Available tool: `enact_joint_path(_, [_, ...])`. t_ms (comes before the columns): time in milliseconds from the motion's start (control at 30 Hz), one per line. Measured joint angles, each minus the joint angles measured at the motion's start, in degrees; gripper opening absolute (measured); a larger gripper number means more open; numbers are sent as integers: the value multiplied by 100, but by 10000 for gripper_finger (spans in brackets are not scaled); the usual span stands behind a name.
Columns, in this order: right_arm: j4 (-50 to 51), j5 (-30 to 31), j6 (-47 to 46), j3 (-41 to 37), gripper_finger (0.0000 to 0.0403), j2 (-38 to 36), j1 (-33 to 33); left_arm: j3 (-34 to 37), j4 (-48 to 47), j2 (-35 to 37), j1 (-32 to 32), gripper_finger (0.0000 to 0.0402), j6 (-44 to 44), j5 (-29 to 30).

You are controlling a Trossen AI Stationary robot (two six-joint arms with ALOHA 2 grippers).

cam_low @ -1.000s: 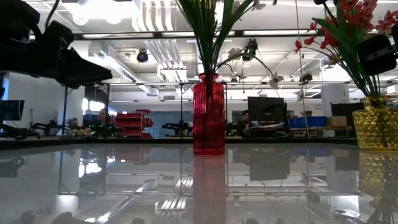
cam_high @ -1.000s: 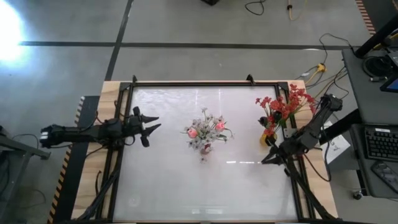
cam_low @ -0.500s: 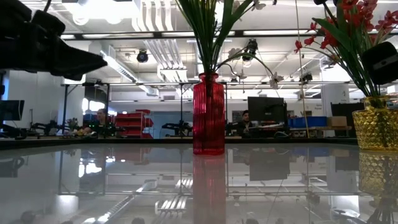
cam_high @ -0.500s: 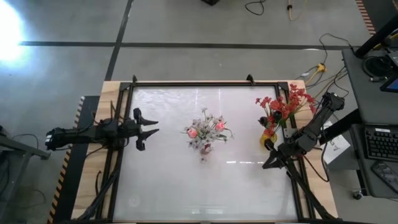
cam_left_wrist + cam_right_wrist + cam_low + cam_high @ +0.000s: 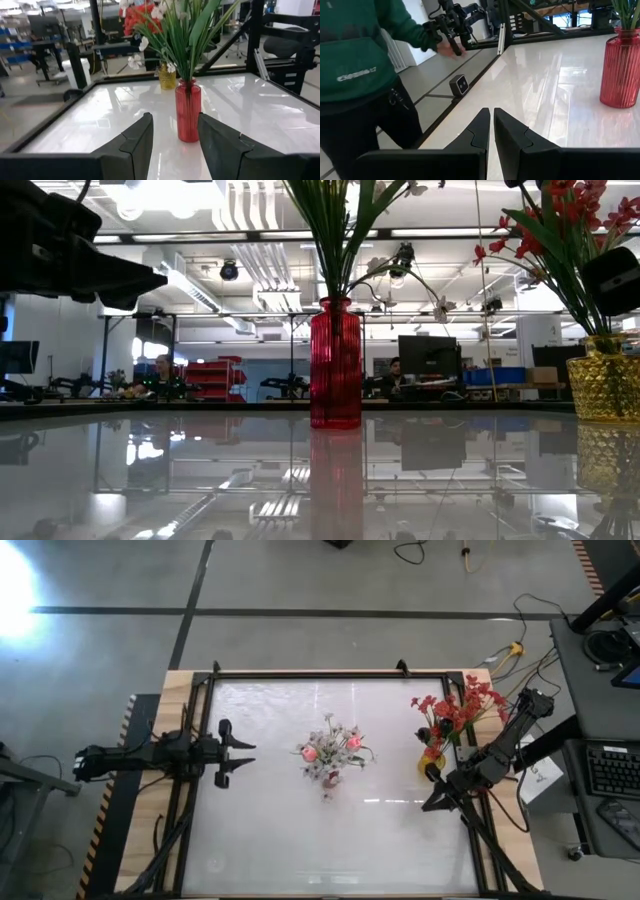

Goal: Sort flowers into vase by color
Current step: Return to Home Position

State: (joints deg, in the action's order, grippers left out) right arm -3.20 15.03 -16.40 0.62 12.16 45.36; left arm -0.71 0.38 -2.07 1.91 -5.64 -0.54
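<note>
A red ribbed vase (image 5: 329,781) stands mid-table, and pale white sprays and pink buds (image 5: 332,749) stick out of it on green stalks; it also shows in the low view (image 5: 335,365) and the left wrist view (image 5: 188,113). A golden vase (image 5: 431,759) near the right edge holds red-blossom sprays (image 5: 456,708). My left gripper (image 5: 238,752) hovers open at the table's left side, pointing at the red vase from well short of it. My right gripper (image 5: 428,803) is shut and empty, just near of the golden vase.
A black frame (image 5: 300,674) rims the glossy white table. A person in a green hoodie (image 5: 355,60) stands beyond the table's near edge, with a hand near another robot arm. Bare tabletop lies between the grippers and the red vase.
My left gripper has drawn back a little toward the table's left edge and swung level, staying open. The vases and flowers have not moved.
</note>
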Motion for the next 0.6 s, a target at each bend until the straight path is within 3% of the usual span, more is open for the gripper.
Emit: enact_joint_path(600, [-3,0,-1,0,18,-24,0,0,32,-535,0,141,188,-2])
